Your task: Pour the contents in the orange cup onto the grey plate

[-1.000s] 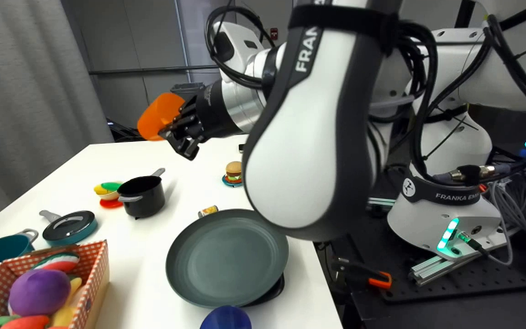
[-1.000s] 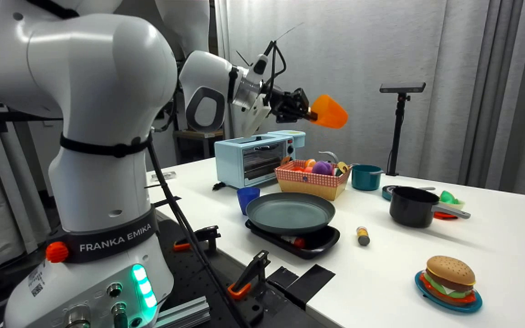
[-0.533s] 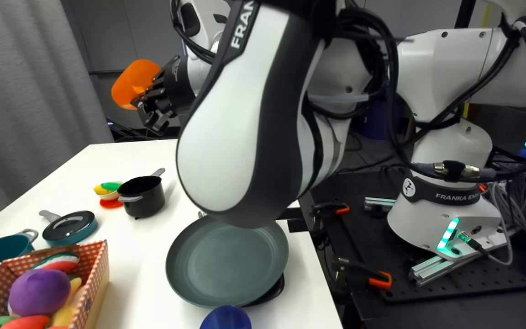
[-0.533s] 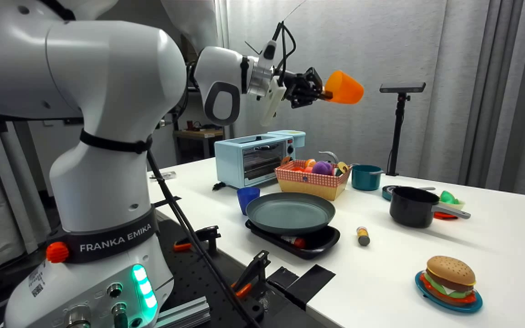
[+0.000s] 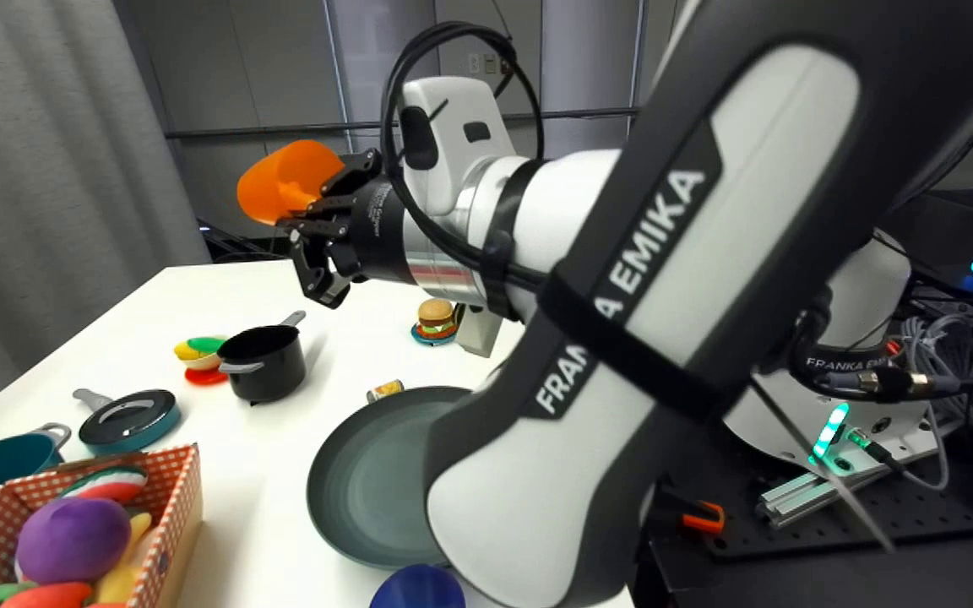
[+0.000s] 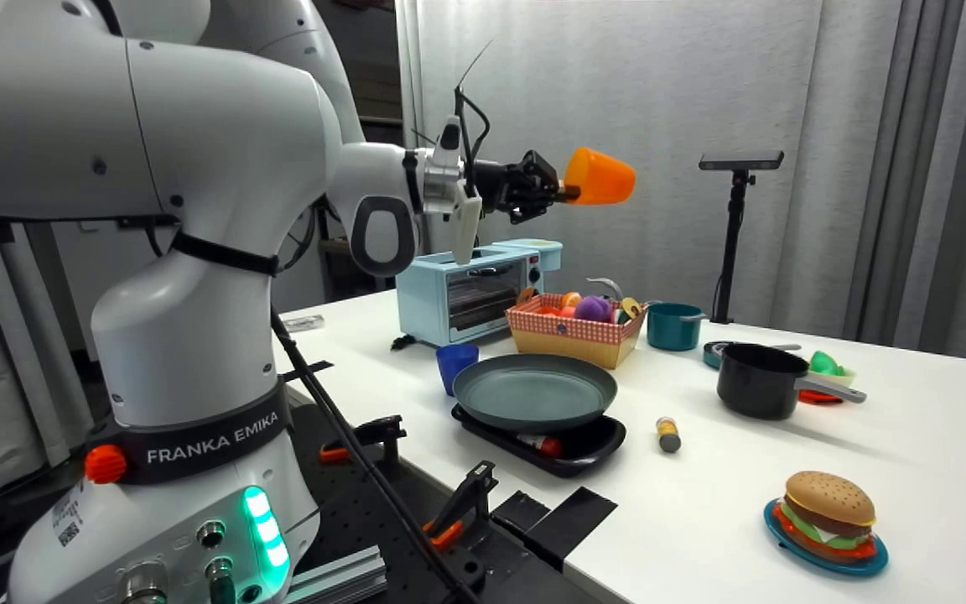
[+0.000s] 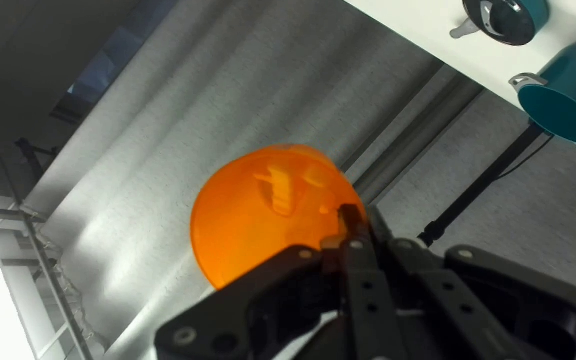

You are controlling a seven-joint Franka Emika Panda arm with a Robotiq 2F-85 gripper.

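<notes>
The orange cup [image 5: 288, 181] is held high above the table, lying nearly on its side with its mouth toward the gripper; it also shows in an exterior view [image 6: 602, 178] and the wrist view [image 7: 253, 235]. My gripper [image 7: 363, 217] is shut on the cup's rim wall; it also shows in both exterior views [image 5: 305, 221] [image 6: 568, 194]. The contents, a few yellow pieces [image 7: 281, 190], lie inside the cup in the wrist view. The grey plate [image 6: 533, 393] rests on a black tray, well below the cup; the arm partly covers it in an exterior view [image 5: 372, 485].
A blue cup [image 6: 456, 365] stands beside the plate. A toy basket [image 6: 575, 340], light blue toaster oven [image 6: 466, 294], black pot [image 6: 755, 382], teal pot [image 6: 672, 327] and toy burger [image 6: 827, 520] stand on the table. A small bottle [image 6: 667, 434] lies near the plate.
The cup and gripper rose and moved outward, then came back toward the robot and somewhat lower, now above their height one second ago. The cup is more level. The arm's elbow has swung.
</notes>
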